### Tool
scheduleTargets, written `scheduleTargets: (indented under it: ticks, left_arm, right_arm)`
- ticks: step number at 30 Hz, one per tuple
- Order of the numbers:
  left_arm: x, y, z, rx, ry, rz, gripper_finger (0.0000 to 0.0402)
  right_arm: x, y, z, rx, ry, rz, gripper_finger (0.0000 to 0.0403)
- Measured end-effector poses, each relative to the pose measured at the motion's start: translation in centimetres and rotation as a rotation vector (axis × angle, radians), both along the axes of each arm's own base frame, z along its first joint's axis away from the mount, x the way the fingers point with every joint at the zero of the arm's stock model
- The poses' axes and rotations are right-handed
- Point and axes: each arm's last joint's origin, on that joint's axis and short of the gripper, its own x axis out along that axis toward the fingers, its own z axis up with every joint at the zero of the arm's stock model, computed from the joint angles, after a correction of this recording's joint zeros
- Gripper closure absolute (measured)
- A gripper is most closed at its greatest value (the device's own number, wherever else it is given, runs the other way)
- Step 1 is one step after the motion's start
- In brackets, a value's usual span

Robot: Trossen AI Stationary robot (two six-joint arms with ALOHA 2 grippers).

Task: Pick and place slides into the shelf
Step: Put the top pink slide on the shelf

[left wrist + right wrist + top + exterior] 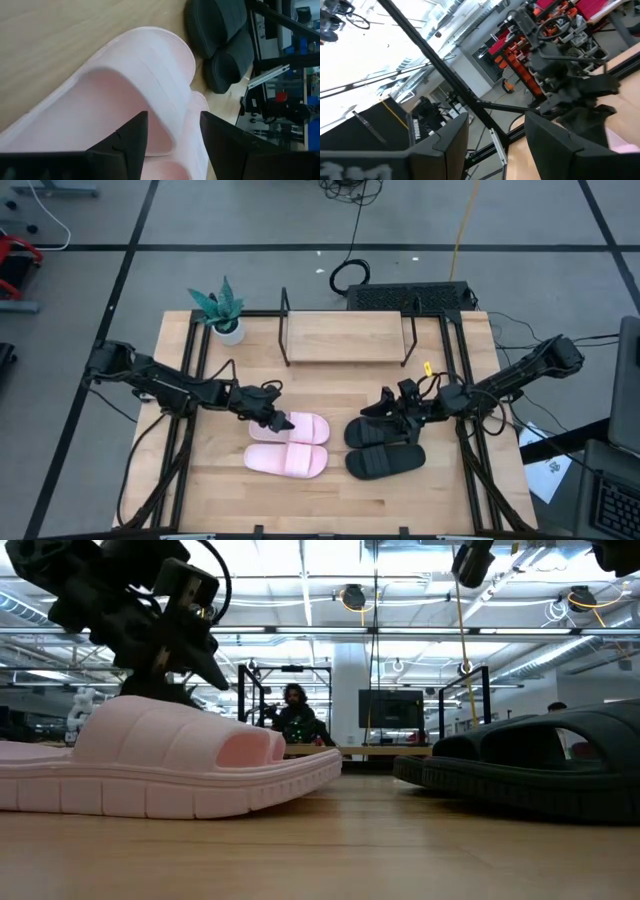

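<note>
- Pale pink ribbed slide sandals [160, 765] lie nearest the low camera, flat on the light wooden surface [230, 480], side by side near its front edge; both still have to reach the shelf.
- Over the farther pink slide the left hand [172, 137] has its two dark fingers parted, straddling the wide strap without yet pinching it. If they close on the soft rounded strap alone, I judge the slide could hang toe-down and swing, or slip free on the lift.
- A nudge while closing could push that slide against its twin, which lies touching it, and skew both.
- Matte black slide sandals [385, 445] sit to the right of the pink pair, close by. The right hand [405, 402] hovers at the farther black slide, fingers spread and, as far as the frames show, holding nothing.
- Both arms meet near the middle, so simultaneous lifts risk the hands or cables clashing.
- Low shelf with a light wooden board and thin black wire end frames [345, 338] stands empty at the back; a tilted slide could catch a wire frame.
- Small potted green plant [222, 312] stands just left of the shelf, within the left arm's likely path.
</note>
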Motion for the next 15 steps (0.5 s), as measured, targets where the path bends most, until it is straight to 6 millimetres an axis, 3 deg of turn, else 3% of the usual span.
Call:
scheduleTargets:
  ticks: [15]
  left_arm:
    - [-0.17,0.18,-0.3,-0.002,0.042,0.085,0.022]
  right_arm:
    - [-0.07,0.07,0.19,-0.039,-0.026,-0.009,0.0218]
